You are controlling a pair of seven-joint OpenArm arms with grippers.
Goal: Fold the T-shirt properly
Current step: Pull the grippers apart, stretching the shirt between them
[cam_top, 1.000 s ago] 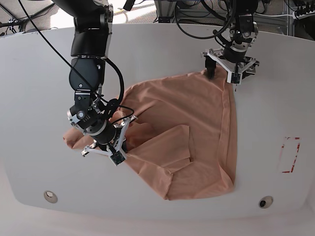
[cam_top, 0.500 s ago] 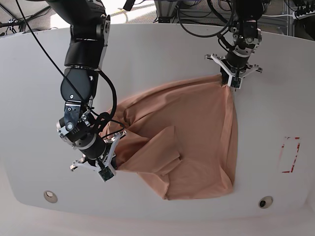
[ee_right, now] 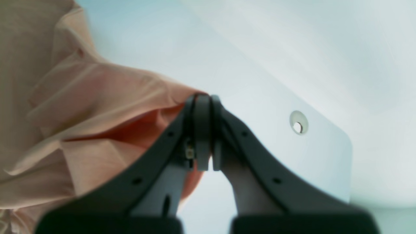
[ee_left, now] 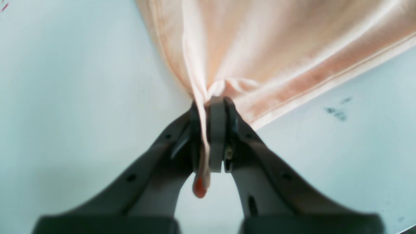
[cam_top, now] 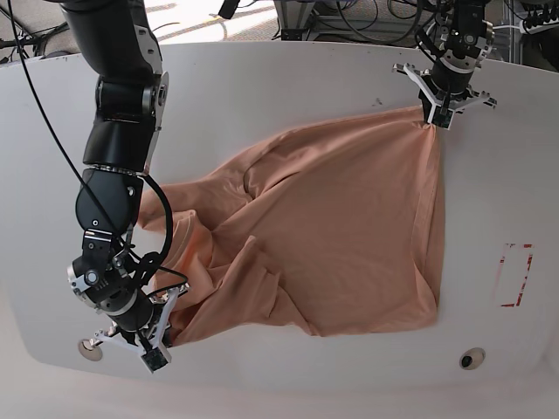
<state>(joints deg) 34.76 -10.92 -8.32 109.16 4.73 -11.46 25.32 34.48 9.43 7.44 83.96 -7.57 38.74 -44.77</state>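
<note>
Right pincer (cam_top: 155, 336), at the near-left of the base view, is clamped tight on a bunched fold of the T-shirt (cam_top: 349, 227); the left pincer (cam_top: 434, 118), far right, pinches a hem corner just as tightly, and the shirt lies rumpled on the white table (cam_top: 288, 96) between them. Risk, as I judge it: the thin pinches could slip if the arms pull apart, and the crumpled left half may trap a sleeve in the fold. Collar and chest emblem are hidden; both wrist views are blurred.
</note>
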